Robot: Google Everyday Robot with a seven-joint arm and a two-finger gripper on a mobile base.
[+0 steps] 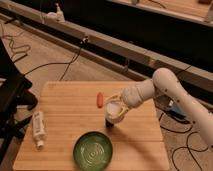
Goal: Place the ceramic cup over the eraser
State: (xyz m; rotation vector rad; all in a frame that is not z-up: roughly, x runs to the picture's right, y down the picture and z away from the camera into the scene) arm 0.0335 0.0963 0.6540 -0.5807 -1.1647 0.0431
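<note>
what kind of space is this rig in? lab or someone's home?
Probably a lab or workshop, not a home. Loose cables trail over the bare floor, and a long bench runs behind the small wooden table. The gripper, shut on the ceramic cup, hovers just above the eraser.

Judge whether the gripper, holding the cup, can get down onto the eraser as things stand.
Probably yes. The gripper, shut on the cup, hangs right above the eraser. The orange item and the green bowl lie apart from it.
</note>
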